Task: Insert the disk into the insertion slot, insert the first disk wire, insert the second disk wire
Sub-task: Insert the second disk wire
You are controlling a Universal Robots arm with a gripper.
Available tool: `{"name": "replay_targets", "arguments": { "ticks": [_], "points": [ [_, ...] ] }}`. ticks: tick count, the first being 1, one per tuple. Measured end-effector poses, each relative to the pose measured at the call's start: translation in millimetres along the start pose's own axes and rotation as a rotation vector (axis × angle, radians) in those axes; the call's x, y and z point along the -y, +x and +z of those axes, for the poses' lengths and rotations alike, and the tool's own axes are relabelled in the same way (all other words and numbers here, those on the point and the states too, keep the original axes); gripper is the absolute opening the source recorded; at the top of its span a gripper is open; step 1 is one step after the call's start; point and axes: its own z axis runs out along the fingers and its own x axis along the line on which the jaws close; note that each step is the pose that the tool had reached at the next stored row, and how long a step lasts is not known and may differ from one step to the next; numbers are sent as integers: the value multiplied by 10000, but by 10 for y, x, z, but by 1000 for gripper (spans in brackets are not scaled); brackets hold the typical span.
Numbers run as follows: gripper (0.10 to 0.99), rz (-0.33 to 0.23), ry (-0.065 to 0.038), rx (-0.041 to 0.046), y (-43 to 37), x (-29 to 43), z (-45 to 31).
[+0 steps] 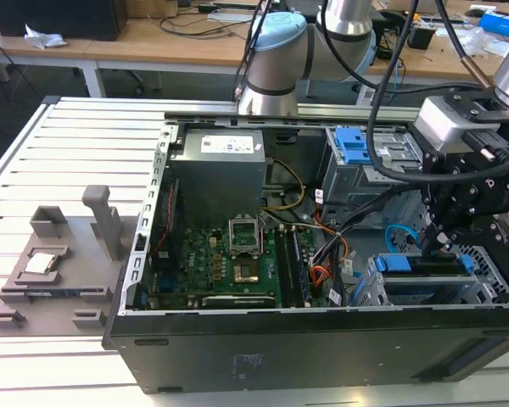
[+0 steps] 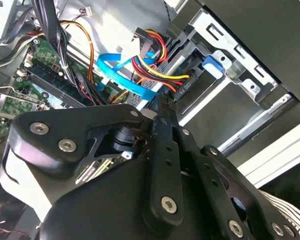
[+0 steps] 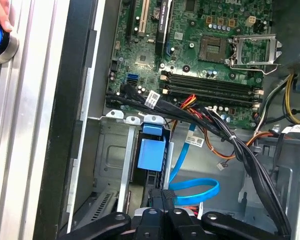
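Evidently the flat black hard drive in its bright blue plastic carrier (image 1: 424,265) sat home in the low grey perforated metal drive cage (image 1: 369,292), at the exterior view's lower right. The black gripper (image 3: 162,196) hung at the drive's rear edge, jaws drawn together. A looped flat blue cable (image 3: 192,189) lay just beside it. That loop could snag and drag a plug askew.
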Motion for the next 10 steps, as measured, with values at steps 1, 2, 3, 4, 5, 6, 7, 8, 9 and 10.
{"name": "replay_targets", "arguments": {
  "ticks": [1, 2, 3, 4, 5, 6, 7, 8, 9, 10],
  "points": [
    [106, -11, 0, 2, 9, -1, 7],
    [106, -12, 0, 6, 18, -2, 21],
    [106, -13, 1, 5, 24, -2, 28],
    [106, -13, 0, 3, 32, -3, 36],
    [106, -13, 0, 4, 37, -4, 41],
    [106, -13, 0, 4, 43, -4, 49],
    [106, -13, 0, 3, 47, -5, 56],
    [106, -14, 1, 4, 47, -4, 58],
    [106, -14, 0, 6, 47, -4, 59],
    [106, -13, 1, 5, 47, -4, 59]
  ]
}}
